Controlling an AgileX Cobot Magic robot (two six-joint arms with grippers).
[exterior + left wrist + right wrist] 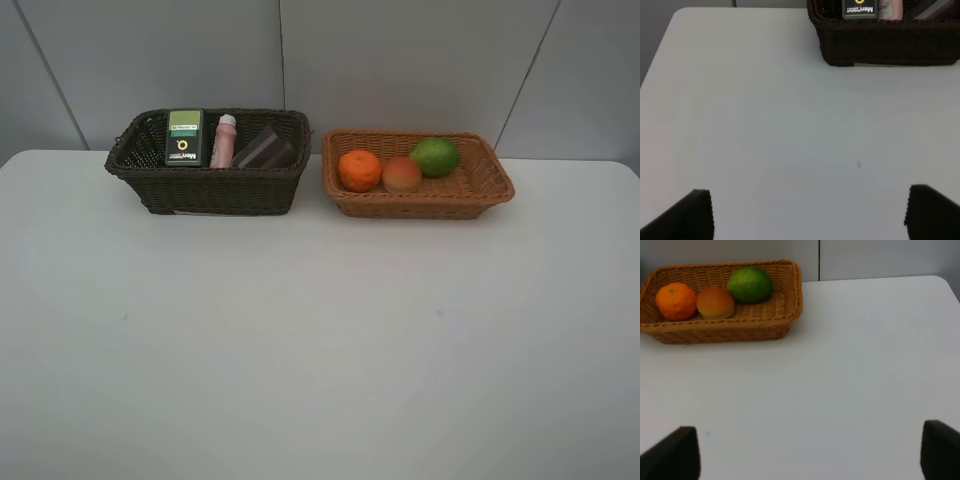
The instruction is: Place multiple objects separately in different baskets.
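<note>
Both the left gripper (807, 215) and right gripper (810, 452) stand wide open and empty over the table's near side, well apart from the dark basket (208, 185) and tan basket (420, 195) at the far edge, which already hold every object.

both baskets, dark brown basket (210, 190) and tan basket (420, 198), looked woven wicker, rough; bench (320, 340) was smooth, matt white.

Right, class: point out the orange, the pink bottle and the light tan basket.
orange (360, 170), exterior high view, middle of its skin.
pink bottle (222, 146), exterior high view, on its pink body below the white cap.
light tan basket (420, 205), exterior high view, its front wall.
</note>
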